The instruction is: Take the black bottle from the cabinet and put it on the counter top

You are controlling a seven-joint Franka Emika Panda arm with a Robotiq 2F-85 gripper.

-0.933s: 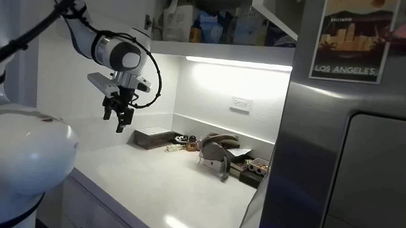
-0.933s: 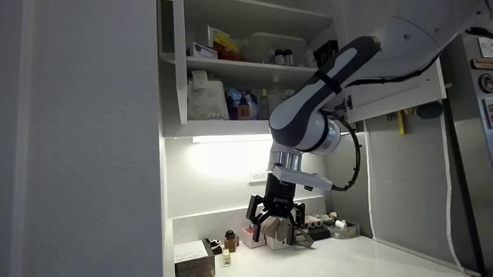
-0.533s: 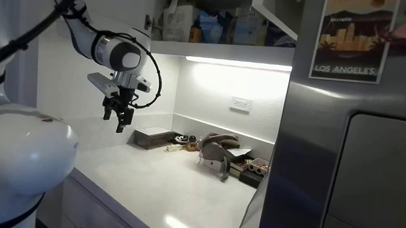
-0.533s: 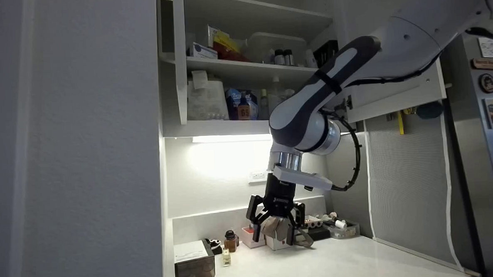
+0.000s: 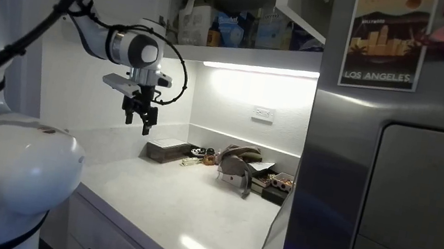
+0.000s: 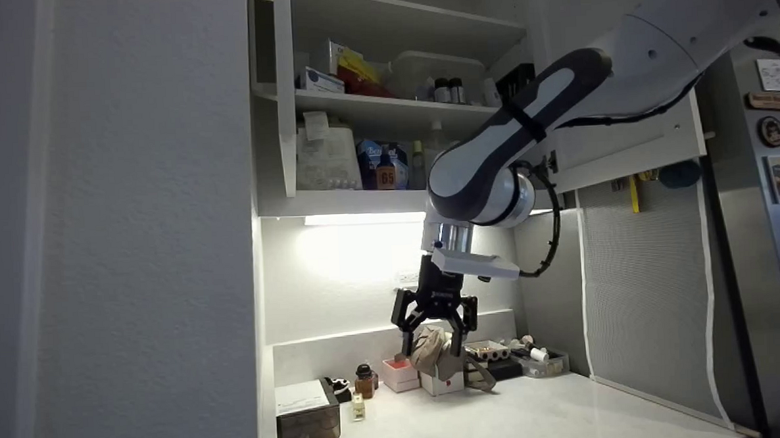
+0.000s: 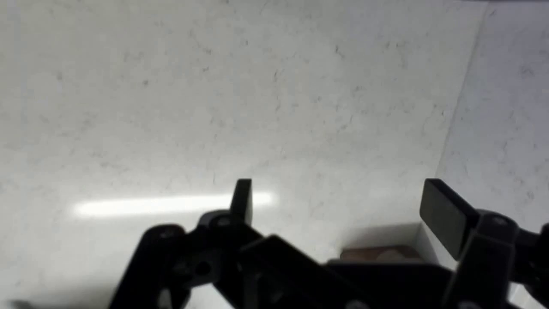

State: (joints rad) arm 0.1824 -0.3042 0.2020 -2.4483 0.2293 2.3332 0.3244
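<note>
Your gripper (image 6: 432, 347) hangs over the counter top (image 6: 504, 418), its jaws spread wide with nothing held between them. The black bottle (image 6: 457, 91) is, as I judge it, one of a near-touching pair with dark caps in the cabinet (image 6: 336, 201), on the middle shelf (image 6: 332, 100); which of the two you want, I cannot tell. The brown bottle (image 6: 364, 383) below your jaws and off to one side already stands on the counter top, so I leave it out. What your next move turns on is this: the black bottle lies well above the jaws, probably deeper in toward the back wall (image 6: 341, 300), with its long axis upright, while your fingers (image 7: 446, 216) point down, roughly parallel to it but facing away. A shelf board (image 6: 447, 16) runs over it, so a drop from above looks awkward. You likely need to climb past the light strip (image 6: 363, 218), then tip the gripper until the fingers reach in level and can close across the bottle's sides. Mind its twin (image 6: 442, 91) on one side and the white tube (image 6: 492, 93) on the other; a wide approach could knock either over.
</note>
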